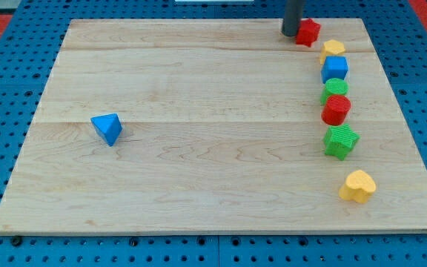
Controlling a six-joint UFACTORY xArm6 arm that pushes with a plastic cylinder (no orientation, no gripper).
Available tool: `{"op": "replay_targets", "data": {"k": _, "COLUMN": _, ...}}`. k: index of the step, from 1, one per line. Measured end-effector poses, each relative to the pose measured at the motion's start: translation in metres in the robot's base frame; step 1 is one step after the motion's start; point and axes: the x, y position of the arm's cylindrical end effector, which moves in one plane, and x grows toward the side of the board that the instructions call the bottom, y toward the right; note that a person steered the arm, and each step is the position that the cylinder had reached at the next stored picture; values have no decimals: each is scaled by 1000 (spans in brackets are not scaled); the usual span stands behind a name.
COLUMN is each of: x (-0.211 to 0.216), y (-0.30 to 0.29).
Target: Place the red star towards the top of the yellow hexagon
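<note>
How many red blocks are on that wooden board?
2. The red star sits at the view's top right, touching my tip on its left. The other red block lies lower in the right-hand column. None seem hidden.

Red star [308, 32] at top edge, upper-left of yellow hexagon [333, 49].

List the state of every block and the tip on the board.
tip: at the view's top, touching the red star's left side
red star: against the tip, up-left of the yellow hexagon
yellow hexagon: touching the blue cube
blue cube: in the column
green block: in the column
red block: in the column
green star: below the column
yellow heart: apart, lowest
blue triangle: alone at left
</note>
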Motion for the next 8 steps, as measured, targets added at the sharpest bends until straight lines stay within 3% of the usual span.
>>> {"op": "replay_targets", "data": {"k": 2, "x": -6, "y": 3}}
{"op": "replay_targets", "data": {"k": 4, "x": -9, "y": -159}}
{"op": "replay_targets", "data": {"k": 6, "x": 52, "y": -276}}
{"op": "replay_targets", "data": {"k": 8, "x": 146, "y": -280}}
